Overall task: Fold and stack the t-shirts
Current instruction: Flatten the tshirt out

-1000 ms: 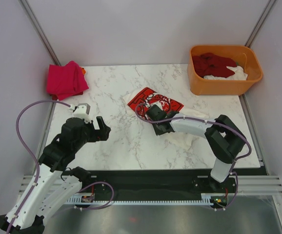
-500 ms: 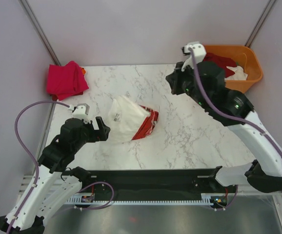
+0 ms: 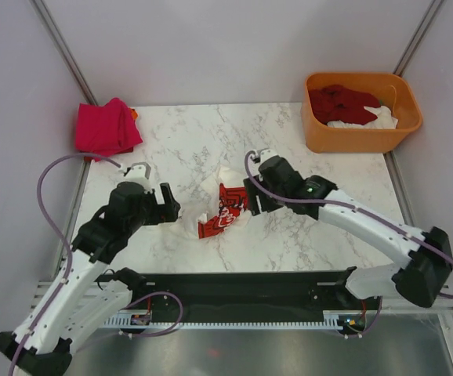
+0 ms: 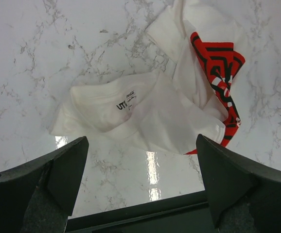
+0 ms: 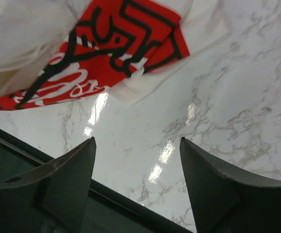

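The right wrist view cuts the white t-shirt (image 5: 24,34) off at its top and left edges, its neck label (image 4: 126,102) is out of sight there, and in the orange tub (image 3: 352,141) a dark red shirt (image 3: 344,103) covers most of the white shirt (image 3: 375,120).

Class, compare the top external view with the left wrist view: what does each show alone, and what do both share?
Only the top external view: the pink-red t-shirt at the far left corner, the orange tub holding dark red and white cloth. Only the left wrist view: the small black neck label. Both: the crumpled white t-shirt with red print, on the marble table.
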Tool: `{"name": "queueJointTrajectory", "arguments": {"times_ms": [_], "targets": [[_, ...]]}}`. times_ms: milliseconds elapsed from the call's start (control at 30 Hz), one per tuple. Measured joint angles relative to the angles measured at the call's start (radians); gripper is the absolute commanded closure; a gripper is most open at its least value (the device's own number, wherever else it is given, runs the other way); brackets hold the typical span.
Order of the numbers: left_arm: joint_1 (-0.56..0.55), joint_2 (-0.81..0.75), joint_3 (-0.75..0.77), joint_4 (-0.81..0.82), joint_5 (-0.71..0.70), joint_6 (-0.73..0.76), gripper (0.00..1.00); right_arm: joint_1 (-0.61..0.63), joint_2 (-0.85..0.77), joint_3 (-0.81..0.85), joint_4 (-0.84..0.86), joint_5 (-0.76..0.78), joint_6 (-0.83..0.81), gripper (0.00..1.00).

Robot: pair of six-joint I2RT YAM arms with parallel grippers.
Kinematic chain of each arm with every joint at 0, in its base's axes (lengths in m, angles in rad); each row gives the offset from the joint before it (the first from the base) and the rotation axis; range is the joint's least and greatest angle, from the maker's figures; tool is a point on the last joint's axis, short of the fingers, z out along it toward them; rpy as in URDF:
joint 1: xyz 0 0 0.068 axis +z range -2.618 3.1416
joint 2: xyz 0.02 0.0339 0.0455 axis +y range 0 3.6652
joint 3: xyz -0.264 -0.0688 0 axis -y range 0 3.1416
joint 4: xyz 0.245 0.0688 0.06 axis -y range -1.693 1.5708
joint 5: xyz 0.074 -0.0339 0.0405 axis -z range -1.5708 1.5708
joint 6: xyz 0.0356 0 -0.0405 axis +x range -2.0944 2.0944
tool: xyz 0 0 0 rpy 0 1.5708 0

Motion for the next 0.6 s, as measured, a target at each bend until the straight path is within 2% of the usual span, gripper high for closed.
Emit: {"name": "queueJointTrajectory", "arguments": {"times_ms": [67, 100, 200, 300, 433, 567, 600], "targets": [[0.0, 0.089, 0.008, 0.003, -0.025, -0.025, 0.0, 0.02, 0.096, -0.049, 0.004, -0.033, 0.01, 0.12], [0.0, 0.158, 0.02, 0.003, -0.045, -0.034, 0.0, 0.024, 0.133, -0.049, 0.01, -0.033, 0.009, 0.11], [0.0, 0.408, 0.095, 0.011, -0.101, -0.043, 0.0, 0.003, 0.254, -0.002, 0.043, -0.031, 0.005, 0.11], [0.003, 0.661, 0.18, 0.026, -0.135, -0.045, 0.0, -0.068, 0.387, 0.099, 0.106, -0.05, -0.009, 0.11], [0.026, 0.849, 0.243, 0.033, -0.135, -0.06, 0.0, -0.151, 0.573, 0.266, 0.15, -0.069, -0.039, 0.11], [0.071, 0.959, 0.26, 0.049, -0.123, -0.082, 0.0, -0.168, 0.757, 0.422, 0.175, -0.095, -0.067, 0.11], [0.081, 0.98, 0.259, 0.05, -0.12, -0.088, 0.05, -0.165, 0.798, 0.457, 0.174, -0.101, -0.074, 0.13]]}}
